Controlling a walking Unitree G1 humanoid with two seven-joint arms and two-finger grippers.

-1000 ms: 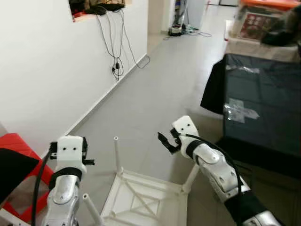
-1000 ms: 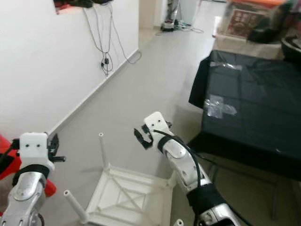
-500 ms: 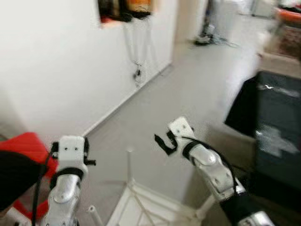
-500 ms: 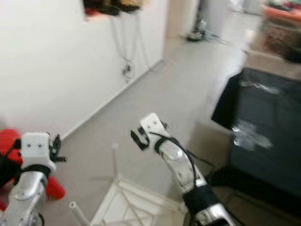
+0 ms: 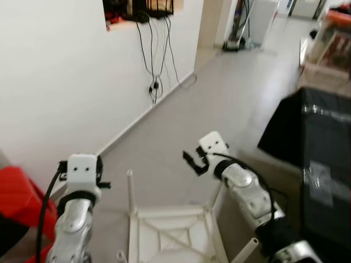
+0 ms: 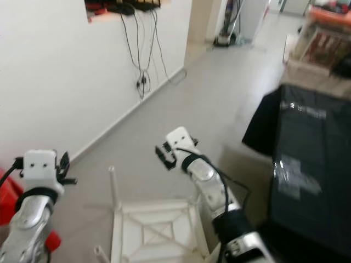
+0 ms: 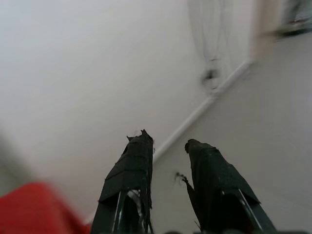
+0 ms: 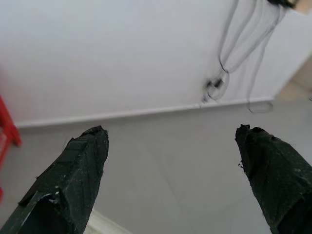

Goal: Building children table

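Note:
A white children's table (image 5: 171, 236) lies upside down on the grey floor, its legs pointing up. One leg (image 5: 130, 189) stands at the frame's far left corner and another (image 5: 215, 197) at the far right corner. My right gripper (image 5: 193, 162) hovers open above and just beyond the far right leg, holding nothing. In the right wrist view its fingers (image 8: 80, 161) are spread wide over bare floor. My left arm (image 5: 81, 181) is raised to the left of the table. Its gripper (image 7: 168, 144) has a narrow gap between the fingers, points at the wall and holds nothing.
A white wall runs along the left with cables (image 5: 156, 55) hanging to the skirting. A red seat (image 5: 16, 197) stands at the near left. A dark cloth-covered table (image 5: 323, 142) is close on the right, with boxes (image 5: 329, 38) beyond it. Open floor stretches ahead.
The camera has swung, so the whole scene has shifted. Both arms keep about the same raised pose, and the right gripper stays open.

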